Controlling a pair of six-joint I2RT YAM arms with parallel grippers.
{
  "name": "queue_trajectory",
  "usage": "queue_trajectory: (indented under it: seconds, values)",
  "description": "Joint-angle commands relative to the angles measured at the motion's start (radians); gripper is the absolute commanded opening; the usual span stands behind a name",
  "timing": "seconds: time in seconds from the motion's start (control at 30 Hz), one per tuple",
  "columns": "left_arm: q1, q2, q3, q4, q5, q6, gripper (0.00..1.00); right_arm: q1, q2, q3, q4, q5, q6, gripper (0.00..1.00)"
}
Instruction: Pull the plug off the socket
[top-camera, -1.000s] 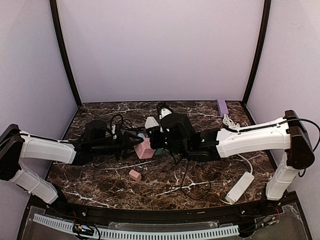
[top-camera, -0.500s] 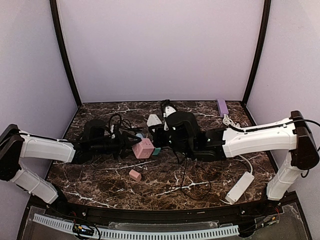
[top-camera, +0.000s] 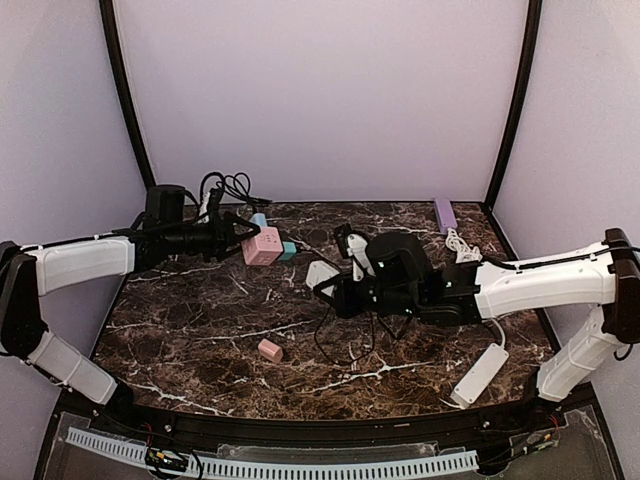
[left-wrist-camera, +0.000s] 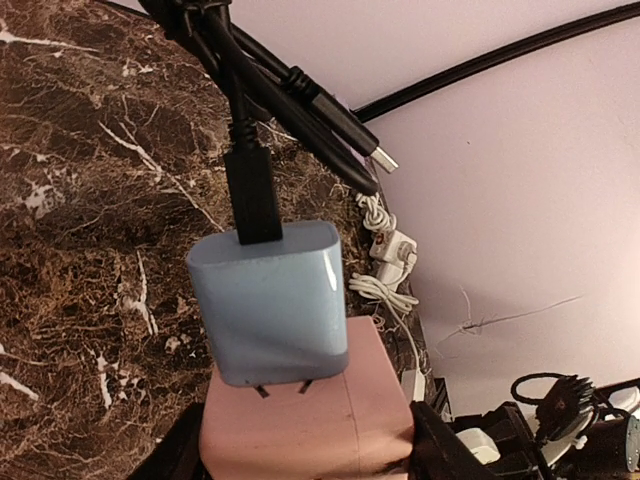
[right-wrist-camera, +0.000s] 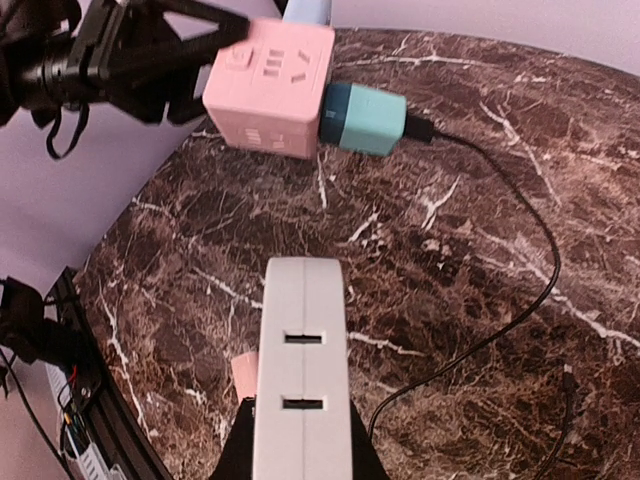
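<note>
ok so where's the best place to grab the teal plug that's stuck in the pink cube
Grip the teal plug by its blocky body, across the flat sides and close to the socket, not by the cable. Come from the side opposite the left gripper. The plug juts straight out sideways there and nothing seems to block that side.

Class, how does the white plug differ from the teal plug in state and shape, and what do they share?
The white plug is free of the pink socket, clamped in the right gripper; the teal plug sits plugged into the socket's side. A black cable leaves the teal plug; none shows on the white plug. The white plug looks longer, the teal plug stubbier. Both are boxy with rounded corners.
</note>
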Motion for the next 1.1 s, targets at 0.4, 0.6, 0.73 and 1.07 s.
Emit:
queue_trajectory:
  seconds: [0.4,0.6,0.73,1.07]
  values:
    - [0.079,-0.072,0.035,0.021,0.295,0.373,0.01,0.08,0.282,0.112,-0.087,-0.25,0.042,0.0]
    - [0.079,-0.121,0.034,-0.045,0.262,0.431,0.01,0.08,0.333,0.121,-0.089,-0.295,0.058,0.0]
    - [0.079,-0.122,0.037,-0.054,0.259,0.44,0.01,0.079,0.383,0.156,-0.121,-0.313,0.084,0.0]
    - [0.079,-0.119,0.035,-0.06,0.256,0.449,0.01,0.065,0.452,0.205,-0.122,-0.365,0.104,0.08]
